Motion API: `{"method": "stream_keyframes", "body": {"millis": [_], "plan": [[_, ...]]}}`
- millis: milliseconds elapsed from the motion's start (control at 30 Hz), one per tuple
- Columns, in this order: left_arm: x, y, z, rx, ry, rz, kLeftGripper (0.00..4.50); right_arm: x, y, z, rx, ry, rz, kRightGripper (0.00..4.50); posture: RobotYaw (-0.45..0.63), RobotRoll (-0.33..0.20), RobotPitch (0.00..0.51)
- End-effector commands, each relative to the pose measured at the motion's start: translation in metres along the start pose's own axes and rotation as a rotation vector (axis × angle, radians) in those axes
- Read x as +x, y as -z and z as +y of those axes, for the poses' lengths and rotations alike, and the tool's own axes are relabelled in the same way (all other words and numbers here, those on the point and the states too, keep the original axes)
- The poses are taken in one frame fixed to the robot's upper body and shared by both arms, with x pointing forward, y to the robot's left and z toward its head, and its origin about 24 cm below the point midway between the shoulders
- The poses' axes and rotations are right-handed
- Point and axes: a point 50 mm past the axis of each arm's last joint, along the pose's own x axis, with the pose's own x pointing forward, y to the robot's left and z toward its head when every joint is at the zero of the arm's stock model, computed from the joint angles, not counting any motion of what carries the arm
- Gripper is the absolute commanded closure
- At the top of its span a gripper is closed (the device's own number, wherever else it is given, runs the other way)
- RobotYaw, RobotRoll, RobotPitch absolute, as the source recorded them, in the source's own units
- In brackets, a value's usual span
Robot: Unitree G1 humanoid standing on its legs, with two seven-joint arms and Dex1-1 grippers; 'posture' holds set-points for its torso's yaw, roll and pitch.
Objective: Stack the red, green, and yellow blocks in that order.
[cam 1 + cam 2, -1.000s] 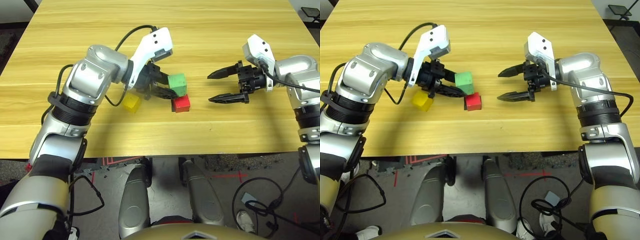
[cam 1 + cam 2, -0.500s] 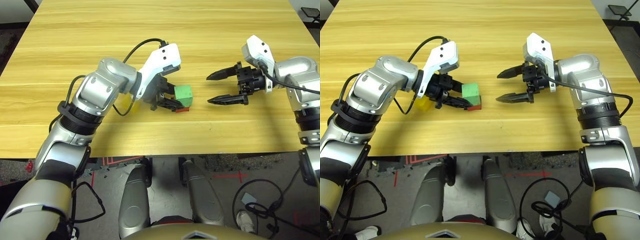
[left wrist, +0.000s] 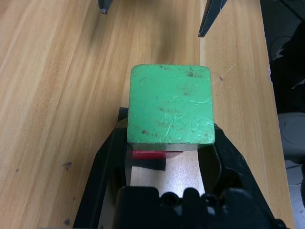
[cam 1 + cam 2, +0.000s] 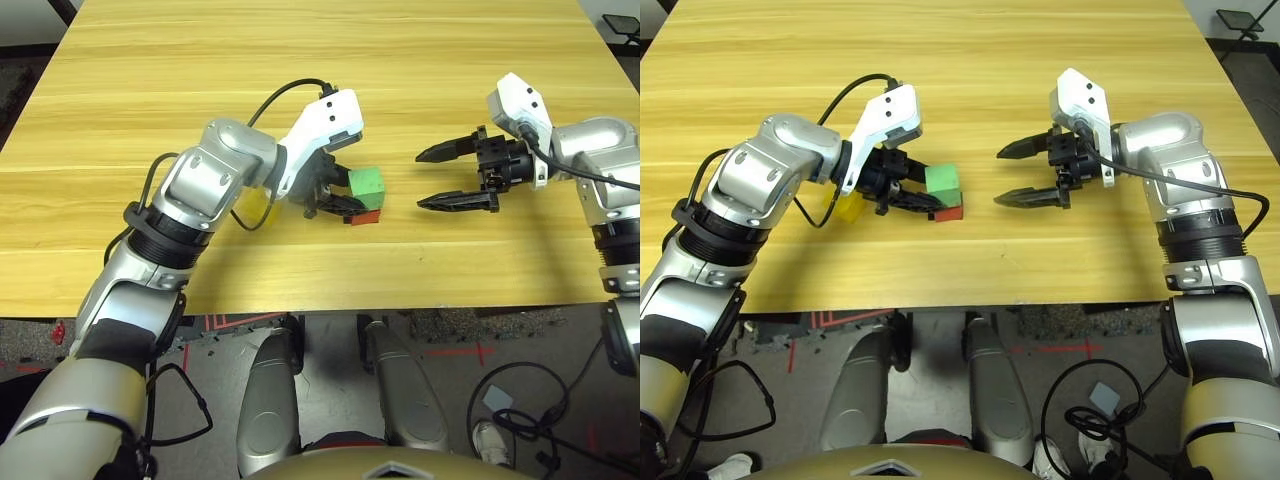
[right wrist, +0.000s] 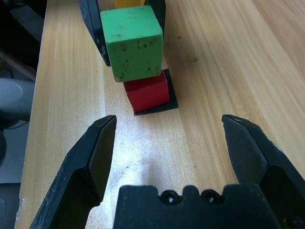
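My left gripper (image 4: 348,196) is shut on the light green block (image 4: 367,184), one black finger on each side of it (image 3: 169,124). The green block (image 5: 132,40) sits directly over the red block (image 5: 147,90), slightly offset from it; I cannot tell whether the two touch. The red block (image 4: 950,212) stands on the table. The yellow block (image 4: 849,207) lies just left of them, partly hidden behind my left wrist. My right gripper (image 4: 998,178) hangs open to the right of the stack, fingertips pointing at it, nothing between them.
A flat black square patch (image 5: 170,102) lies under the red block. The wooden table (image 4: 300,70) stretches bare behind the blocks. Its front edge (image 4: 330,300) runs close below both arms.
My left gripper has carried the green block to the right, from beside the red block to directly over it. The right gripper has barely moved.
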Motion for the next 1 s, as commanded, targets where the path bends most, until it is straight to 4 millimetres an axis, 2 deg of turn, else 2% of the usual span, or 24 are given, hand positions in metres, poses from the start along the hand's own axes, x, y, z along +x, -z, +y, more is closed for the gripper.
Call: {"method": "stream_keyframes", "body": {"millis": [33,500,733,1000], "plan": [[0.004,0.0,-0.004,0.013,0.026,0.007,2.41,-0.003,0.0,0.003,-0.001,0.003,-0.009,0.0,-0.12,-0.061,0.309],[0.004,0.005,-0.003,0.004,0.024,0.013,2.41,-0.001,-0.003,0.003,-0.004,0.002,-0.019,0.0,-0.12,-0.062,0.315],[0.005,0.002,-0.004,-0.005,0.026,-0.002,0.01,-0.002,-0.003,0.002,-0.005,0.004,-0.019,0.0,-0.12,-0.061,0.319],[0.004,-0.008,-0.004,-0.01,0.016,-0.046,0.01,-0.002,-0.003,0.002,-0.003,0.004,-0.021,0.0,-0.12,-0.063,0.315]]}}
